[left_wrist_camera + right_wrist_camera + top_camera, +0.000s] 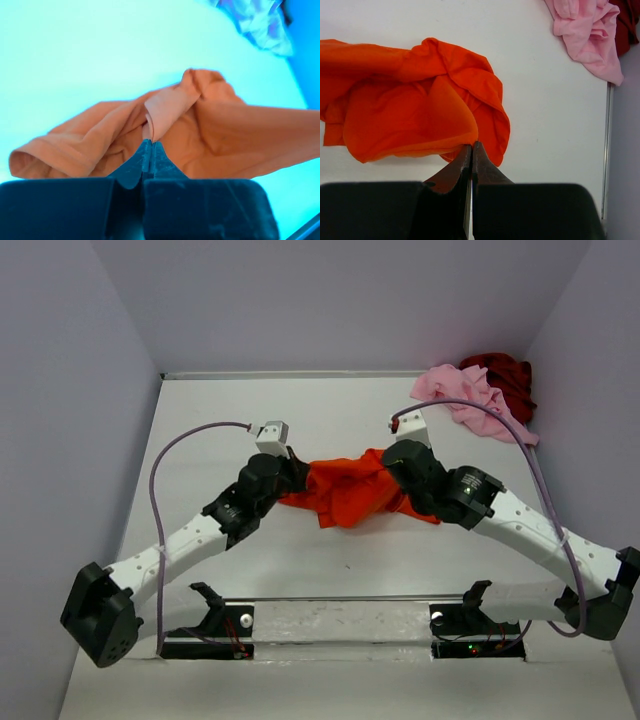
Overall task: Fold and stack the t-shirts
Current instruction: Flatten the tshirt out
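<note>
The bright orange t-shirt (345,490) lies crumpled at the table's middle, between my two grippers. My left gripper (292,472) is shut on a fold of it at its left end; the left wrist view shows the cloth (165,112) pinched at the fingertips (151,144). My right gripper (398,468) is shut on the shirt's right edge; the right wrist view shows the orange cloth (415,105) held at the fingertips (472,146). The light pink t-shirt (465,395) lies bunched at the far right corner, with the dark red t-shirt (508,380) partly behind it.
White walls close in the table on the left, back and right. A metal rail (350,615) with two black mounts runs along the near edge. Purple cables loop above both arms. The pink shirt also shows in the right wrist view (585,37).
</note>
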